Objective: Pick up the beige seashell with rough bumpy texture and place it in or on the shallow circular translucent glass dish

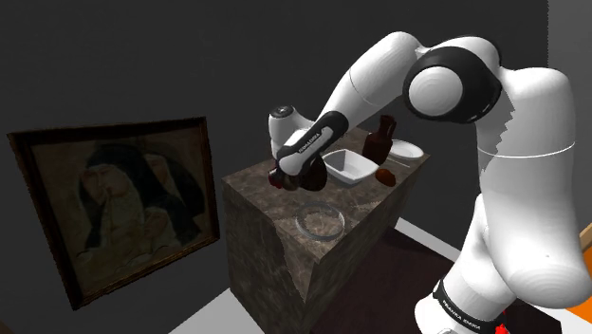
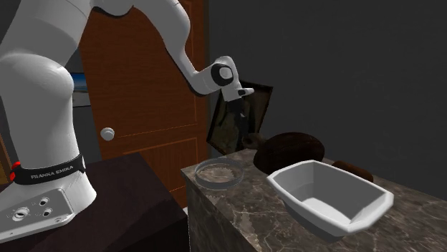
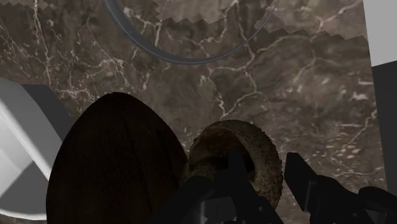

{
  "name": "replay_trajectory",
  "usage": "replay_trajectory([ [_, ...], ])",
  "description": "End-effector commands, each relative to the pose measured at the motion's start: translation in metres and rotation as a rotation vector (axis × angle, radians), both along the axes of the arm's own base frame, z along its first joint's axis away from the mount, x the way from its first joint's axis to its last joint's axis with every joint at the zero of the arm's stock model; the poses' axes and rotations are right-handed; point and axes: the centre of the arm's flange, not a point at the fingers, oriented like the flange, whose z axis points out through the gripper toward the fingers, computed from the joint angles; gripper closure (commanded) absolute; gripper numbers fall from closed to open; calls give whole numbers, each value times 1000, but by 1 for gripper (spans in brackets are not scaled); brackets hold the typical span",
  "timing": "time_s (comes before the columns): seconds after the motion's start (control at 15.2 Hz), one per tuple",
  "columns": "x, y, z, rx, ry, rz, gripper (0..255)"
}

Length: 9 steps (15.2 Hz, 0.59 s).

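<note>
The tool (image 3: 264, 159) is pinching the seashell (image 3: 254, 137) by its rim, lower centre. It should be rising straight, clearing the dark lump (image 3: 114, 165).

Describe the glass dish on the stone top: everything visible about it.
The glass dish is shallow, round and clear, with a low rim; the dark veined stone top shows through it. It lies flat and empty near the top's edge, touching only the stone, apart from the white rectangular bowl and the dark brown rounded object.
</note>
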Motion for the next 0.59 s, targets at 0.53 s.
replay_trajectory([
  [0.53,-51,3,38,0,0,0,255],
])
